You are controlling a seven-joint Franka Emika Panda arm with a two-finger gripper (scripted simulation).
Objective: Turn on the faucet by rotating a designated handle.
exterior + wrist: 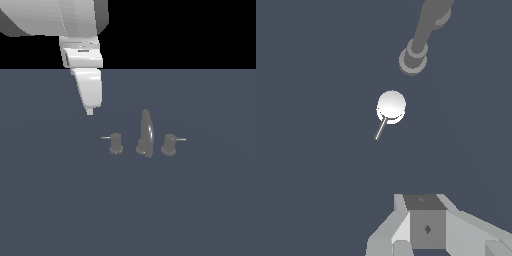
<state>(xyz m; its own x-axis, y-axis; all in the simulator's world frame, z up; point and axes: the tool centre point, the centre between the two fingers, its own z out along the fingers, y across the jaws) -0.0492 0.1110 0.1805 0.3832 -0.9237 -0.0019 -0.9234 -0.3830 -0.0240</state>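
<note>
The grey faucet stands on the floor, with its tall curved spout [145, 132] in the middle. The handle [116, 144] is the stubby knob on the exterior view's left, and its thin pin [105, 137] points left. My gripper [90, 111] hangs above the handle, off to the exterior view's left, touching nothing. In the wrist view the handle [391, 106] shows from above as a bright round cap with its pin [380, 129], and the spout [423, 35] lies beyond it. The gripper [426, 222] shows no gap between its fingers and holds nothing.
The twin knob [169, 145] stands on the exterior view's right of the spout, its pin [181, 139] pointing right. The faucet sits on a flat dark blue-grey floor [60, 210]. The arm's white links [55, 17] fill the upper left of the exterior view.
</note>
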